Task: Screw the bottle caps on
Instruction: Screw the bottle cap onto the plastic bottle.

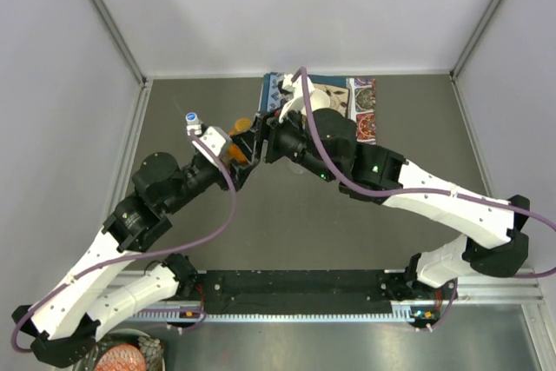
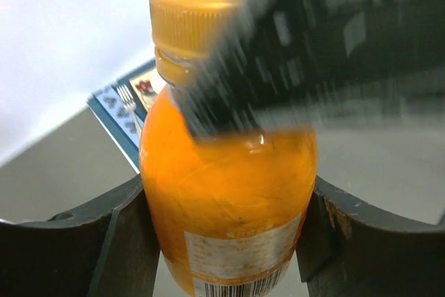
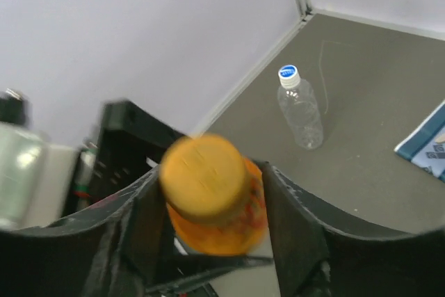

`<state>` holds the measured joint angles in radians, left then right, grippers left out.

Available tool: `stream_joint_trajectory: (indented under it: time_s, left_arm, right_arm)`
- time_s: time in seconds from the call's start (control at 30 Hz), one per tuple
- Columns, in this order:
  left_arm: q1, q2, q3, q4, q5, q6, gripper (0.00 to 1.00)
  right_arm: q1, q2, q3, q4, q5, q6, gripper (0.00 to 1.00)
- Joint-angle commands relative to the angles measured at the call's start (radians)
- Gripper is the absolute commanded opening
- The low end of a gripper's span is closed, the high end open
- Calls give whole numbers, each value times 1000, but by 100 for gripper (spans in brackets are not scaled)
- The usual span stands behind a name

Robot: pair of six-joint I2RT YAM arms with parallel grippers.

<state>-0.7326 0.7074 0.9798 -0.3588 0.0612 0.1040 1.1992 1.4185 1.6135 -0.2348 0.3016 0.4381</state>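
Here's the floor of play: a dark grey table [image 1: 365, 215], matt and bare-looking, boxed in by plain white walls [image 1: 304, 6] with metal frame posts [image 1: 109, 19] running down the corners. A patterned mat [image 1: 365, 102] lies at the upper centre of the top view, against the far wall.

And the action is at centre frame, just left of that mat, where both arms meet over the orange bottle [image 2: 222, 199]. The left gripper [image 2: 226, 231] has it by the body, jaws pressed against either side. In the left wrist view its long axis runs bottom to top with a slight lean, label low, orange cap [image 2: 191, 12] sitting on the neck at the upper left. From the right wrist the cap faces the lens nearly end-on.

The right gripper [image 3: 215, 220] straddles that cap, jaws narrow on either flank; with the blur, I can't tell if they actually pinch it.

Off at the upper left of the top view, a clear bottle [image 3: 302, 113] stands upright on the table, blue-and-white cap [image 3: 288, 73] on top.
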Motion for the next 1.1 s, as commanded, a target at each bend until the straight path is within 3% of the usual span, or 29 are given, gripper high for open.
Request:
stream_joint_trajectory:
  time_s: [0.0, 0.03, 0.23, 0.4, 0.43, 0.47, 0.57, 0.6, 0.73, 0.8, 1.07]
  left_arm:
    - [9, -16, 36, 241, -52, 26, 0]
    - [12, -17, 33, 241, -44, 22, 0]
    - [13, -28, 14, 238, 87, -4, 0]
    - [19, -40, 2, 236, 236, -33, 0]
    - [21, -37, 0, 236, 277, -53, 0]
    - [21, -37, -7, 238, 339, -67, 0]
    - [24, -28, -21, 285, 614, -150, 0]
    - [24, -22, -23, 296, 761, -170, 0]
    - [21, 4, -18, 346, 969, -271, 0]
    - [21, 17, -12, 350, 1012, -277, 0]
    - [16, 37, 0, 350, 1074, -276, 0]
  right_arm:
    - [43, 0, 28, -138, 56, -7, 63]
    - [42, -16, 31, -135, 45, -31, 69]
    - [42, -111, -1, -89, -48, -149, 85]
    - [27, -233, -10, -81, -182, -304, 86]
    - [-1, -249, -12, -77, -232, -323, 86]
    - [-24, -263, -10, -72, -377, -341, 86]
    - [-98, -309, -33, -25, -664, -406, 86]
    - [-111, -322, -47, -12, -729, -420, 86]
    - [-176, -302, -41, 34, -948, -429, 87]
    - [-205, -279, -29, 71, -1071, -398, 88]
    - [-207, -145, 34, 160, -1263, -322, 89]
